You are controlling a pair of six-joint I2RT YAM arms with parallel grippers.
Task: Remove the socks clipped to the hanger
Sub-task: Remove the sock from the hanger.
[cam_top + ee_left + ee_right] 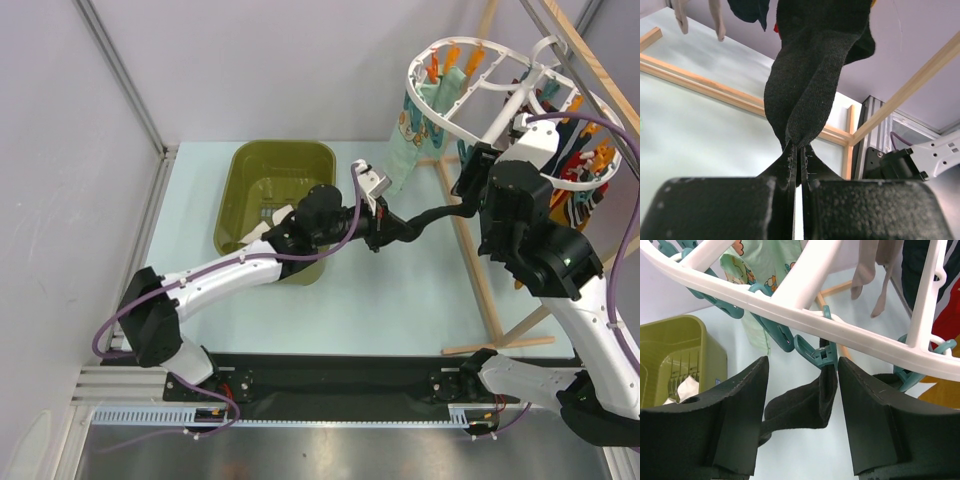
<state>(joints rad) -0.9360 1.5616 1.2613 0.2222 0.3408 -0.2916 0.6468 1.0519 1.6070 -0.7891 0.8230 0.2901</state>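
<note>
Left claw: the left gripper (797, 150) is pinching the lower end of the black sock (810, 90), its fingers pressed tight together on the fabric

Black sock: it is stretching from that claw up to a teal peg (821, 356), which is gripping its upper end; the cloth is folding lengthways along the pull

Right claw: the right gripper (802, 361) is standing spread wide, one finger on either side of the teal peg; its right finger is sitting just beside the peg, though I cannot tell whether it is touching

Hanger: the white hanger (855, 330) is hanging from the wooden rack (470, 260) at the far right of the table (400, 300), with its near rim running right above the right claw's fingers

Other socks: the mint sock (410, 140) with the bear print is dangling from the ring's left end, a pale greyish pair (865, 270) is hanging further back, and a red sock (950, 305) is showing at the right edge of the right wrist view

Tub: the olive tub (232, 200) is sitting on the table to the left of the hanger, well apart from it, with the left arm reaching across its near side; something pale is lying inside it
</note>
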